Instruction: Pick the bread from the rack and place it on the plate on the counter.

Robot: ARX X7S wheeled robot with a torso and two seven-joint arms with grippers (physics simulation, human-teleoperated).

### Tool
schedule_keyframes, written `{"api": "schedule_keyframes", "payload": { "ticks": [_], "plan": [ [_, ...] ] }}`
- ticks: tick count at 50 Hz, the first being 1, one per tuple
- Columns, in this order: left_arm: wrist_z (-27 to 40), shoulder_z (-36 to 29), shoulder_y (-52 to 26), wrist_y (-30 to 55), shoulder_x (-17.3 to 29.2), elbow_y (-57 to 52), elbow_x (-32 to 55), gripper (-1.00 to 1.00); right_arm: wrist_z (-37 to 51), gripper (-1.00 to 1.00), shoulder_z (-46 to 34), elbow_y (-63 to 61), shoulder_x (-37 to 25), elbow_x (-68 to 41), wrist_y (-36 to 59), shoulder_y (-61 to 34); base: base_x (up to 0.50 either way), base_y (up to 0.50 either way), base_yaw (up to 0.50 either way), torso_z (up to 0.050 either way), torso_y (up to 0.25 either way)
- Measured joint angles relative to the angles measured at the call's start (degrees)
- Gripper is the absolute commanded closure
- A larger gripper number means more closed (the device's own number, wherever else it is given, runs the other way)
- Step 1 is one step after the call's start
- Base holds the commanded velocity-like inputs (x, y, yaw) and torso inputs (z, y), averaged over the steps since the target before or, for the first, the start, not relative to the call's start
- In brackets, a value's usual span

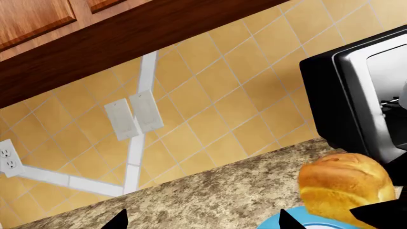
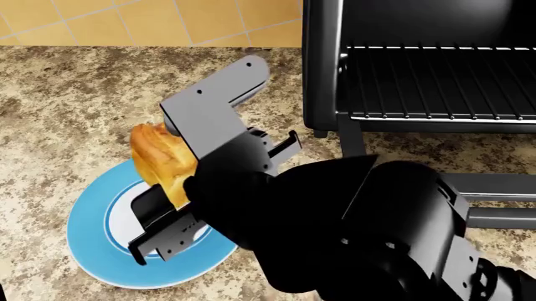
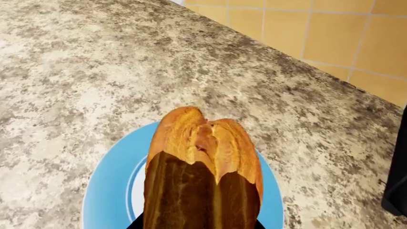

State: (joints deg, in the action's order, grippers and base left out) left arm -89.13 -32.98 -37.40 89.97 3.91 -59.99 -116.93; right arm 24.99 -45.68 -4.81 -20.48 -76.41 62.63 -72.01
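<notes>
The bread (image 3: 203,157), a golden-brown loaf with a split top, is clamped in my right gripper (image 3: 200,224), whose jaws are shut on its darker near end. It hangs low over the blue-rimmed plate (image 3: 108,191) on the speckled counter (image 3: 76,71); I cannot tell whether it touches. In the head view the bread (image 2: 159,160) sits over the plate's (image 2: 92,232) far edge, left of the rack (image 2: 435,81), which carries nothing. My left gripper (image 1: 200,222) is open over bare counter (image 1: 210,195), beside the plate (image 1: 299,222) and bread (image 1: 343,188).
The black-and-silver toaster oven (image 2: 327,69) stands at the right with its door (image 2: 494,188) folded down towards me. A tiled wall (image 1: 210,95) with a switch plate (image 1: 133,117) and an outlet (image 1: 7,157) backs the counter, under wooden cabinets (image 1: 38,19).
</notes>
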Motion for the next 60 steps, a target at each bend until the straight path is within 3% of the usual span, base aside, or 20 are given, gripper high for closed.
{"api": "schedule_keyframes", "payload": {
  "ticks": [35, 36, 50, 60],
  "plan": [
    [0.1, 0.2, 0.5, 0.0, 0.5, 0.0, 0.2, -1.00, -11.9, 1.00, -4.9, 14.8, 5.5, 7.7, -6.9, -0.1, 0.00, 0.00, 0.00, 0.000, 0.000],
    [0.0, 0.3, 0.5, 0.0, 0.5, 0.0, 0.1, -1.00, -12.2, -1.00, -5.0, 15.2, 5.6, 7.9, -7.1, -0.1, 0.00, 0.00, 0.00, 0.000, 0.000],
    [-0.3, 0.3, 0.8, 0.0, 0.3, 0.0, -0.2, -1.00, -12.7, -1.00, -5.0, 14.9, 5.7, 9.5, -8.6, 0.2, 0.00, 0.00, 0.00, 0.000, 0.000],
    [0.2, 0.4, 0.9, 0.0, 0.0, 0.0, 0.3, -1.00, -7.1, -1.00, -2.0, 6.1, 2.9, 7.4, -9.1, 1.5, 0.00, 0.00, 0.00, 0.000, 0.000]
  ]
}}
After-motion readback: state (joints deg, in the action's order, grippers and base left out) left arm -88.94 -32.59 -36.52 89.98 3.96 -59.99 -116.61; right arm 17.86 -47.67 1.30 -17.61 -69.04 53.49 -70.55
